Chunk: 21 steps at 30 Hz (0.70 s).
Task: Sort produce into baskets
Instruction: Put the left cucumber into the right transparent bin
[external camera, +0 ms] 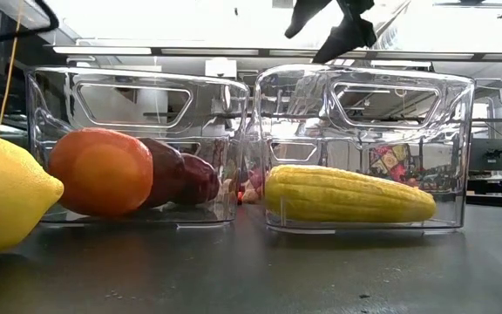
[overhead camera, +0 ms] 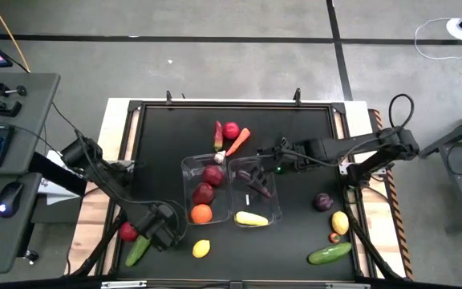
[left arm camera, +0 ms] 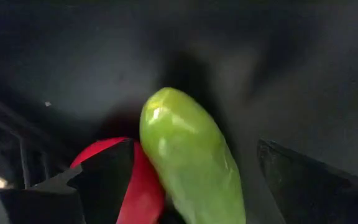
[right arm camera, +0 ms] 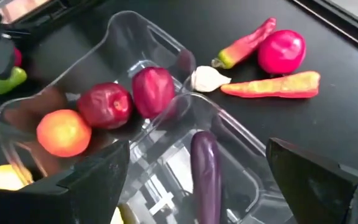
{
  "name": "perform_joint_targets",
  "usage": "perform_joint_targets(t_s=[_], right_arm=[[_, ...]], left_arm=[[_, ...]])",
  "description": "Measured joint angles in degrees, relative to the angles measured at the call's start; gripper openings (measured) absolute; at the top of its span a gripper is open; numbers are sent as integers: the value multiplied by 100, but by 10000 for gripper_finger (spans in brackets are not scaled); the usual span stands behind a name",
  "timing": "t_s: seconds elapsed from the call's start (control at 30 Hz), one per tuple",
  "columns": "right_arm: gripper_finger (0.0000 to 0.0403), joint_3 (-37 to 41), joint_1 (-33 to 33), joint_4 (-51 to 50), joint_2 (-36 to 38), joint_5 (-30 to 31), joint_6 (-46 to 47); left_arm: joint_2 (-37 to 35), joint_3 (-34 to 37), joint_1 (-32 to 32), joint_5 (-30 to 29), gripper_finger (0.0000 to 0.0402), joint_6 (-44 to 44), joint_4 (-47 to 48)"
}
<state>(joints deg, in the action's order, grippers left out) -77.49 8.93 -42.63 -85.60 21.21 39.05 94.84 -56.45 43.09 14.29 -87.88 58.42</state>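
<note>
Two clear bins stand side by side mid-table. The left bin (overhead camera: 203, 189) holds two red apples (right arm camera: 107, 104) and an orange (right arm camera: 63, 132). The right bin (overhead camera: 257, 193) holds a purple eggplant (right arm camera: 207, 171) and a yellow corn cob (external camera: 347, 194). My left gripper (left arm camera: 194, 186) is open low at the table's near left. Its fingers stand on either side of a green cucumber (left arm camera: 188, 155), which lies on the mat against a red fruit (left arm camera: 142, 186). My right gripper (right arm camera: 197, 180) is open and empty above the right bin's far end.
A chili (overhead camera: 218, 135), a red fruit (overhead camera: 231, 129), a carrot (overhead camera: 240, 140) and a white garlic (overhead camera: 220, 157) lie beyond the bins. A lemon (overhead camera: 201, 248) lies near the front. At the right lie a purple vegetable (overhead camera: 322, 201), a lemon (overhead camera: 340, 221) and a cucumber (overhead camera: 329, 254).
</note>
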Motion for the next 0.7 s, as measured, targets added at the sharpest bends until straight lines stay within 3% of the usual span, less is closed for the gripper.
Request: perform_joint_targets(t_s=[0.13,0.27,0.5,0.7], right_arm=[[367,55,43,90,0,-25,31],[367,55,50,105,2,-22,110],[367,55,50,100,0,-22,147],[367,-113,60,135,171,-193,143]], left_arm=[[1,299,0,77,316,-132,-465],[1,436,0,172,278,-86,-557],[-33,230,-112,170,127,452,-557],[-792,-411,-320,-58,123,999,14]])
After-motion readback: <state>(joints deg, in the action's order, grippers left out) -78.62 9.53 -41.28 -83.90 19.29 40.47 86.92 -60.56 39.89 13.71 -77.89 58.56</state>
